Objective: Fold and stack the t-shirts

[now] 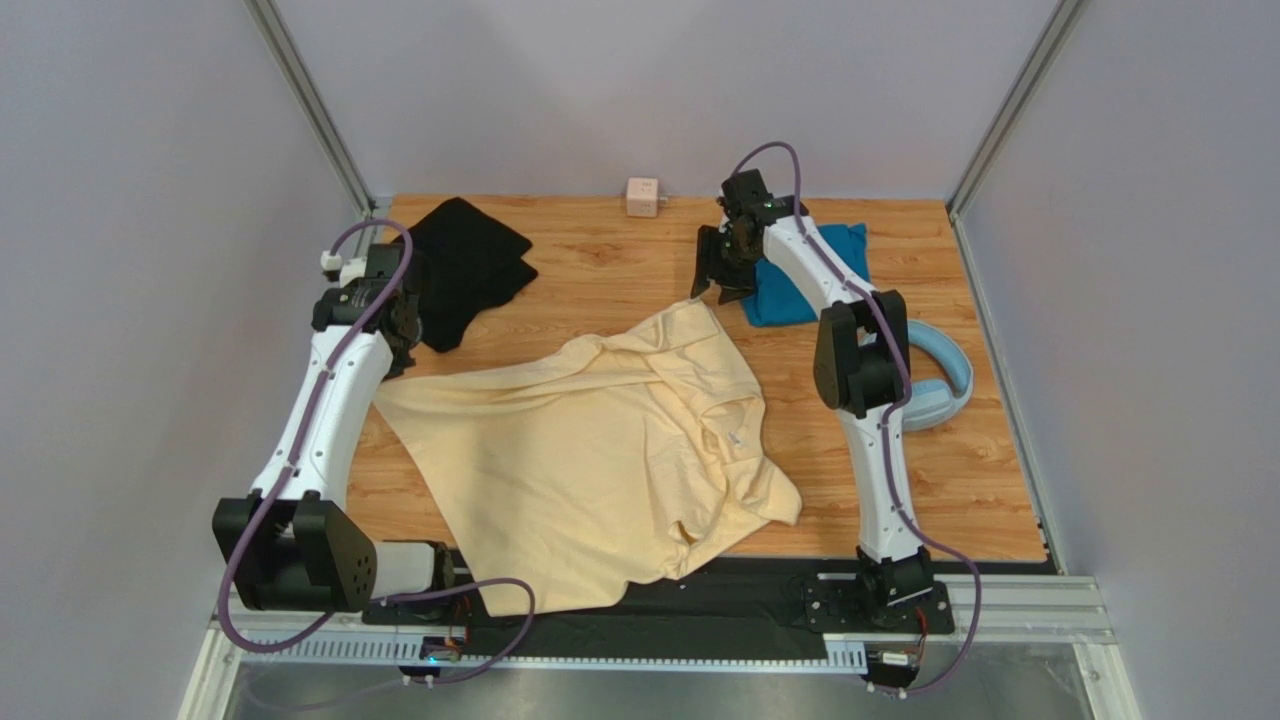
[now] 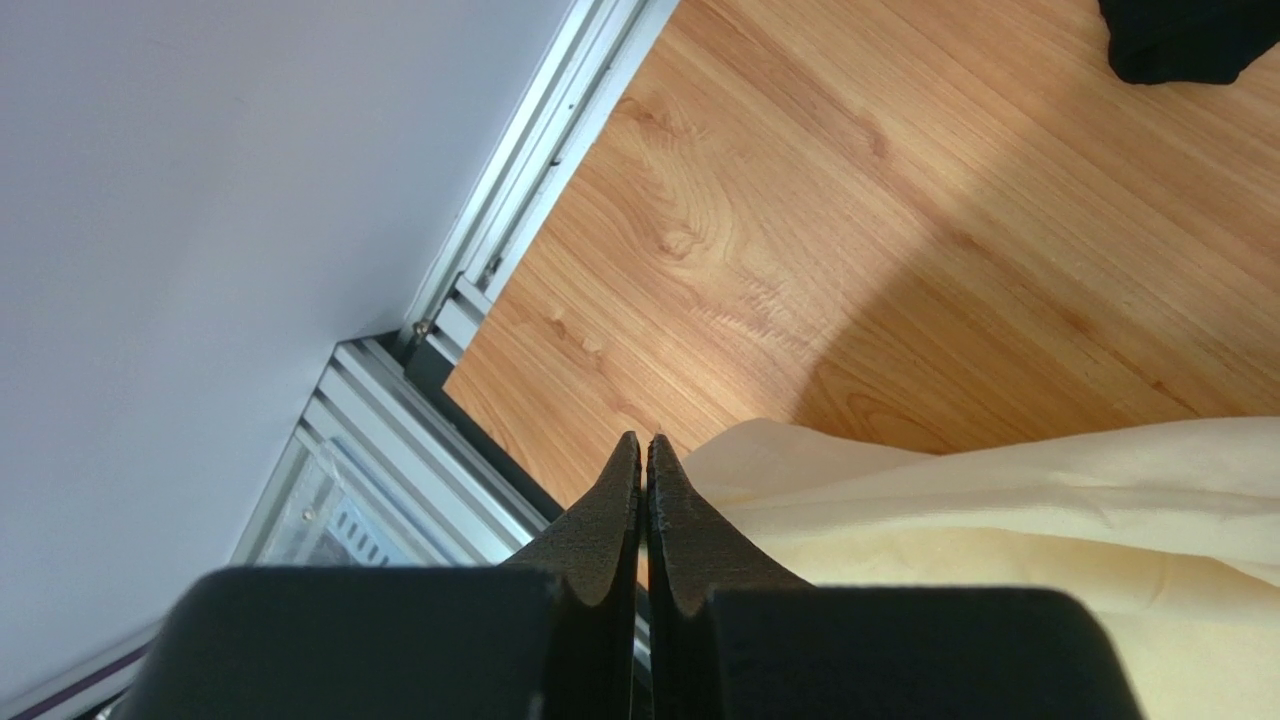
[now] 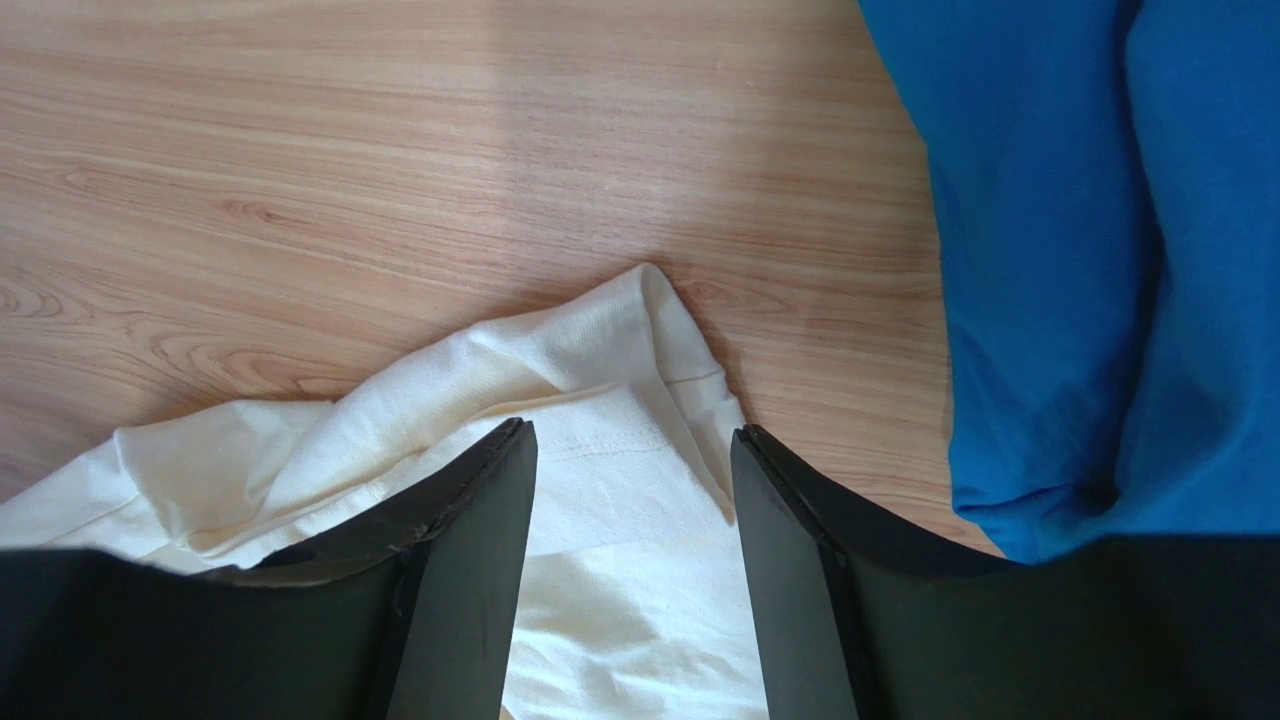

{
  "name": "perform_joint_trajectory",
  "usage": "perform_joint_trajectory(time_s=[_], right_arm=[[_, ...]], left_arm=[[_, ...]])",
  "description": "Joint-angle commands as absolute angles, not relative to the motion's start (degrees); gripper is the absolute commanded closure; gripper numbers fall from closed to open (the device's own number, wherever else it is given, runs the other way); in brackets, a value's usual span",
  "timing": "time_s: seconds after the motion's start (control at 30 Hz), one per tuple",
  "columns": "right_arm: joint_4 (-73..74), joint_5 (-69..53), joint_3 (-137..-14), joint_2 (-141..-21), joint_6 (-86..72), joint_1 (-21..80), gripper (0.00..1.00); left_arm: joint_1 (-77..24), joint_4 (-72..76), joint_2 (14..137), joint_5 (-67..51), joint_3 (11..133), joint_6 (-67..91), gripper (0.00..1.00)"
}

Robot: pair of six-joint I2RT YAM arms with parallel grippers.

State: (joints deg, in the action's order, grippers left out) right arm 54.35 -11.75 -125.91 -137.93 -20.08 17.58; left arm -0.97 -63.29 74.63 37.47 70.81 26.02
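The pale cream-yellow t-shirt [image 1: 601, 450] lies crumpled and partly spread in the middle of the table. The black t-shirt [image 1: 466, 270] lies bunched at the back left. The teal blue t-shirt [image 1: 812, 270] lies folded at the back right. My left gripper [image 1: 398, 353] is shut on the cream shirt's left corner [image 2: 1052, 510], holding it raised off the table. My right gripper [image 1: 718, 285] is open over the cream shirt's far corner [image 3: 601, 375], its fingers either side of the cloth. The teal shirt [image 3: 1082, 240] is just to its right.
Light-blue headphones [image 1: 939, 383] lie right of the right arm. A small pink cube [image 1: 643, 197] sits at the back edge. A metal frame rail [image 2: 451, 300] and grey walls border the wooden table [image 1: 601, 270]. A corner of the black shirt [image 2: 1187, 38] shows in the left wrist view.
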Motion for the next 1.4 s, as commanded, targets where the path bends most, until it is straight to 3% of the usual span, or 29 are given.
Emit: perform_joint_trajectory(time_s=[0.0,0.23,0.33,0.37,0.47,0.67,1.07,1.37], right_arm=[[51.1,-13.6,-127.1,-139.8,-21.7,17.5,0.44],[50.8,-15.2,-126.1,-140.9,-21.8,17.6,0.50],[50.7,-15.1,-126.0,-140.9,-22.2,17.8,0.62],[50.7,-14.9,-125.9,-140.8,-22.6,17.8,0.73],[50.6,-14.3,-125.5,-139.8,-24.1,17.8,0.91],[50.6,-14.2,-125.0,-137.5,-24.3,17.8,1.00],[51.3,-12.1,-123.0,-128.0,-23.6,17.8,1.00],[53.8,-1.2,-119.7,-109.0,-19.1,16.4,1.00]], left_arm=[[-0.4,-64.2,73.7,37.1,71.0,25.7,1.00],[-0.4,-64.2,73.5,36.8,70.5,26.1,1.00],[-0.4,-64.2,73.8,36.3,70.0,26.5,1.00],[-0.4,-64.2,73.9,36.1,70.0,26.5,1.00],[-0.4,-64.2,74.4,35.7,70.1,26.7,1.00],[-0.4,-63.6,75.0,35.1,70.4,26.9,1.00],[-0.4,-64.0,72.9,32.8,73.6,27.3,1.00],[-0.4,-70.8,70.6,30.5,84.4,29.8,1.00]])
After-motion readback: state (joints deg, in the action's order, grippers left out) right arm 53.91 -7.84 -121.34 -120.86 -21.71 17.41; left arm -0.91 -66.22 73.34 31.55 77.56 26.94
